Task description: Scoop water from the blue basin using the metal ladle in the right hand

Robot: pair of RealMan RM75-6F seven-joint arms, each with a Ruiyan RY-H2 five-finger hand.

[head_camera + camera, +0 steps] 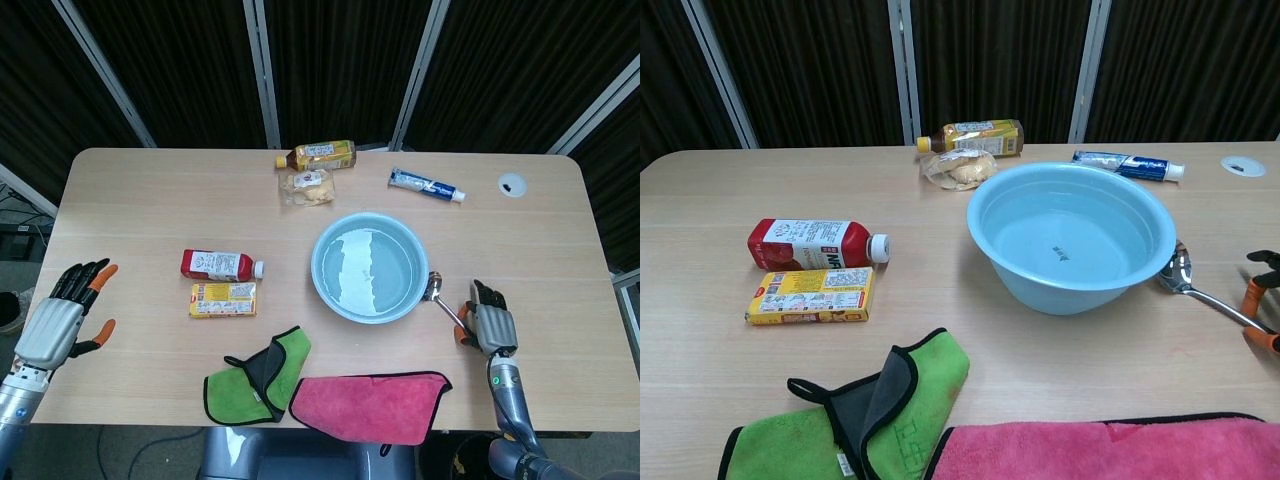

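The blue basin (370, 267) (1072, 236) holds water and stands at the table's middle right. The metal ladle (440, 298) (1200, 289) lies just right of it, its bowl close to the basin's wall and its handle running back toward the front right. My right hand (488, 326) (1261, 304) sits over the handle's end, fingers curled around it, with the handle between thumb and fingers. My left hand (60, 320) hovers at the table's left edge, fingers spread, holding nothing.
A red bottle (218, 265) and a yellow box (223, 299) lie left of the basin. Green (260, 375) and pink (370, 405) cloths lie along the front edge. A tea bottle (320, 154), a snack bag (308, 187) and a toothpaste tube (426, 184) lie behind.
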